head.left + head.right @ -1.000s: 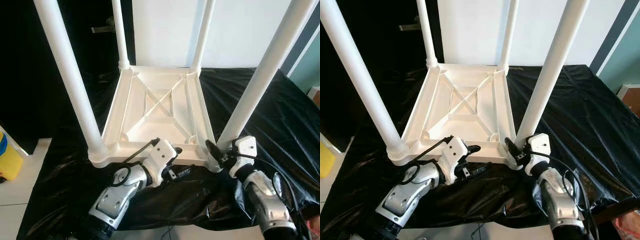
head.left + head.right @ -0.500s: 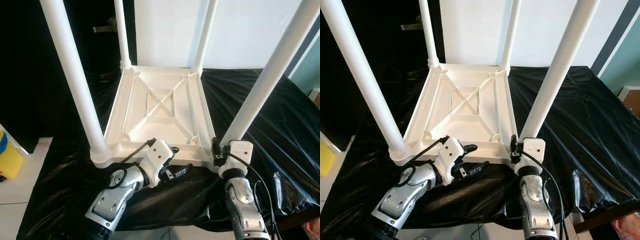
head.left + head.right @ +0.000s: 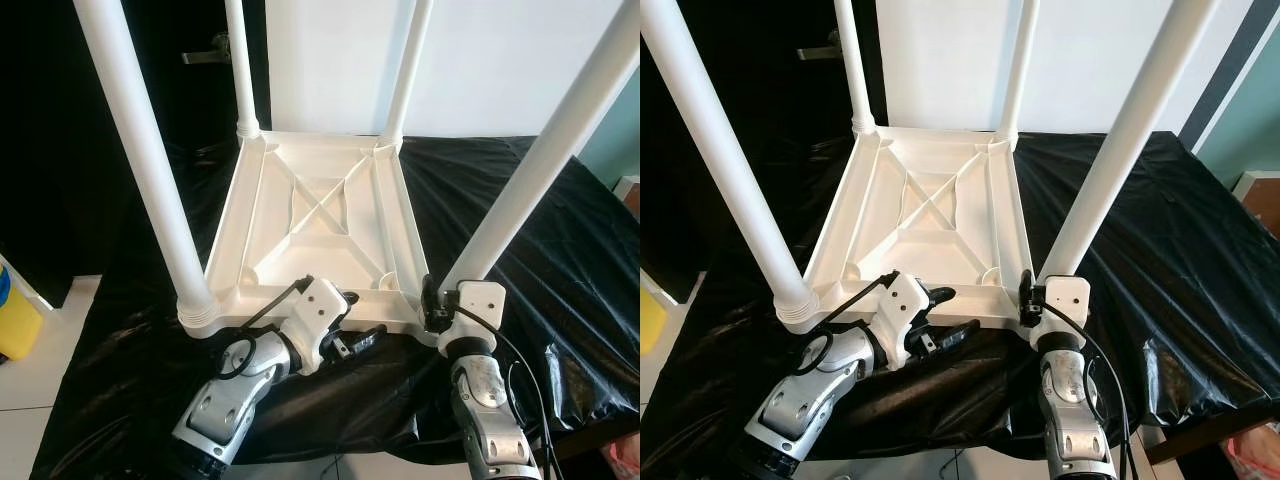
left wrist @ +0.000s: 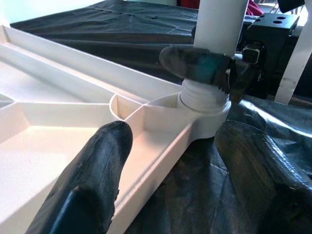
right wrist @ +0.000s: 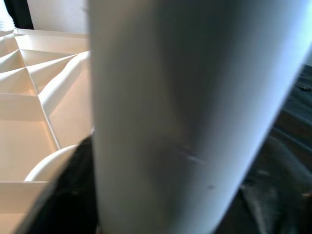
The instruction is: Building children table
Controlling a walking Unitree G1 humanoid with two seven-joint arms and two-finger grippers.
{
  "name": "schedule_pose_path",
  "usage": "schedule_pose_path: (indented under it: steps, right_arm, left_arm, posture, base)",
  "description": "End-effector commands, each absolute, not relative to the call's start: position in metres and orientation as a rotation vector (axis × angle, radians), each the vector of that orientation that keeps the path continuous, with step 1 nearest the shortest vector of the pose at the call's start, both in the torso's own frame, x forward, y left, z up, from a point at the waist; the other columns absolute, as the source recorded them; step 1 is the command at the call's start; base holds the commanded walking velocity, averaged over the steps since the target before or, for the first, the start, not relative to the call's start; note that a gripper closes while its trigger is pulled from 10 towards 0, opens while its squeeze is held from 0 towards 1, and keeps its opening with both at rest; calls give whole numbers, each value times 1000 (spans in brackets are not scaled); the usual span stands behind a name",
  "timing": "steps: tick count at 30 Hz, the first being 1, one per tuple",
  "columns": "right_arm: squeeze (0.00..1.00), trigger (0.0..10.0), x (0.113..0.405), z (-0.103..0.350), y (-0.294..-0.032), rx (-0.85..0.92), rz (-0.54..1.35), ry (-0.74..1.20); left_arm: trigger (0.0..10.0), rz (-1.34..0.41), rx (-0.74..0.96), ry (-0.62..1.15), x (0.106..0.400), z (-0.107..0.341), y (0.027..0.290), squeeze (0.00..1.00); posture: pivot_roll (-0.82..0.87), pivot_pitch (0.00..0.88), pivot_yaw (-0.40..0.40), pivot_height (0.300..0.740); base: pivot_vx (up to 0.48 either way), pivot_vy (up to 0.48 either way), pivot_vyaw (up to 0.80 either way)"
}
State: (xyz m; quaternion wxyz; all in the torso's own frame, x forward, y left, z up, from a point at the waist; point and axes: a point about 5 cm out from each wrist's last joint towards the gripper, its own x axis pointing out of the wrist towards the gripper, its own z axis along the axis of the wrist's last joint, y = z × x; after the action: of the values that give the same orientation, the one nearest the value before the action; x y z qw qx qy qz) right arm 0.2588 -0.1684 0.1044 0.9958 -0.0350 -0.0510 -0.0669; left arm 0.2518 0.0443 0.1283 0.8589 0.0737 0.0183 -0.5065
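A white plastic children's table [image 3: 400,230] lies upside down on a black sheet, its legs pointing up. My right gripper [image 3: 436,308] sits at the base of the near right leg [image 3: 530,170], just above its threaded collar [image 4: 204,100]. Its fingers [image 4: 195,66] are closed around that leg, which takes up most of the right wrist view [image 5: 185,97]. My left gripper [image 3: 355,320] is open at the table's near rim [image 4: 161,146]. One finger [image 4: 97,170] is inside the rim and the other finger [image 4: 258,170] is outside, over the sheet.
The near left leg [image 3: 140,170] and two far legs [image 3: 240,70] [image 3: 408,70] stand upright around the tabletop. The black sheet [image 3: 540,230] covers the work surface and drapes over its front edge. A yellow container [image 3: 15,320] stands on the floor at far left.
My right forearm swung in from the right to stand straight below the near right leg, and its wrist turned upright against the leg. The left gripper has barely moved.
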Motion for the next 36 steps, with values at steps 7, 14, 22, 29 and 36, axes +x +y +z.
schedule_pose_path:
  steps: [7,14,22,29,36]
  right_arm:
    - [1000,10000,258,113,-170,-68,-63,-136]
    - [0,10000,256,116,-177,-97,87,-146]
    - [0,10000,268,122,-187,-180,399,-126]
    - [0,0,289,122,-187,-255,530,-105]
    - [0,0,291,122,-189,-245,525,-109]
  left_arm:
    - [10000,-1064,170,40,250,128,43,0]
    - [10000,-1078,175,44,249,127,42,0]
    - [10000,-1100,180,39,251,130,39,0]
    - [10000,-1115,199,32,254,133,40,0]
    - [10000,-1104,204,22,256,136,42,0]
  posture:
    - [-83,0,-29,740]
    - [-89,0,-23,740]
    - [-92,0,-1,740]
    - [-32,0,10,740]
    - [-14,0,2,740]
  base:
    - [0,0,0]
    - [0,0,0]
    - [0,0,0]
    - [0,0,0]
    - [0,0,0]
